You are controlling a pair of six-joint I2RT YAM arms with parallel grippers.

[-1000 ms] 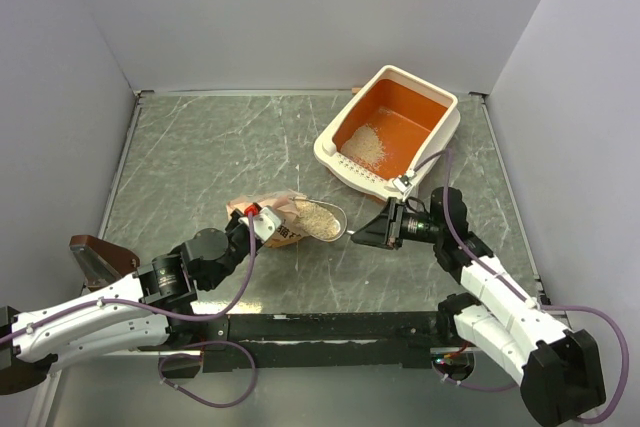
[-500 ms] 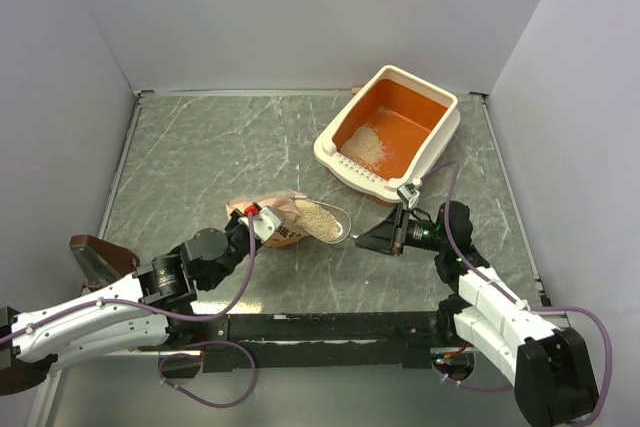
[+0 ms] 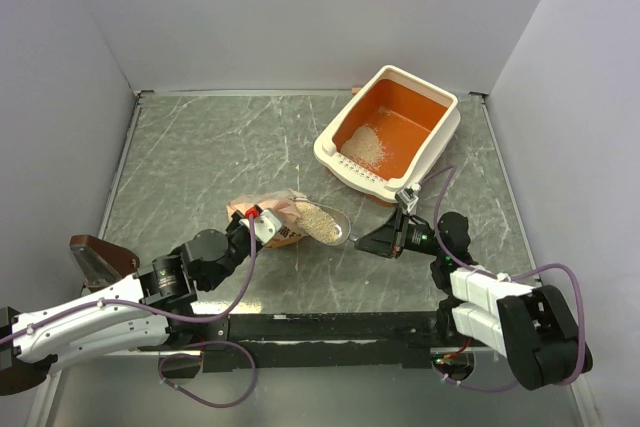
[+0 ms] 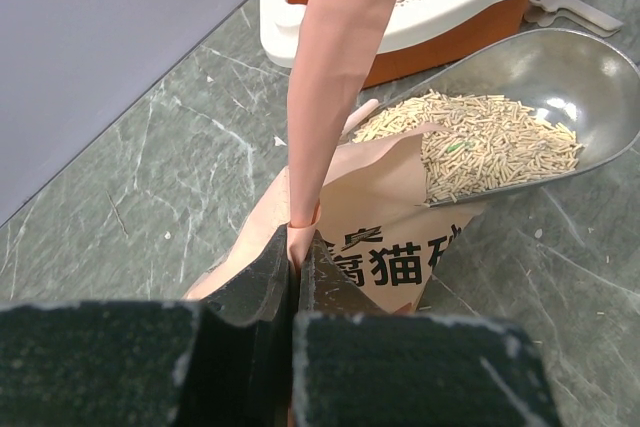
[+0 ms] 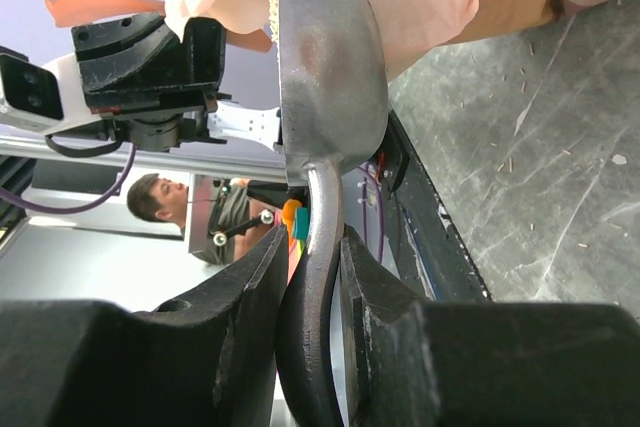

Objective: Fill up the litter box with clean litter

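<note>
Right gripper (image 5: pixel 312 287) was clamped on the scoop (image 3: pixel 322 219) by its thin handle, left gripper (image 4: pixel 297 257) pinched shut on the floppy bag (image 4: pixel 390 247) edge, and the loose litter (image 4: pixel 490 147) would probably spill if tipped.

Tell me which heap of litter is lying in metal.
The scoop's litter, resting in the grey metal scoop that the right gripper clamps by its handle. The other heap lies in the orange plastic litter box.
</note>
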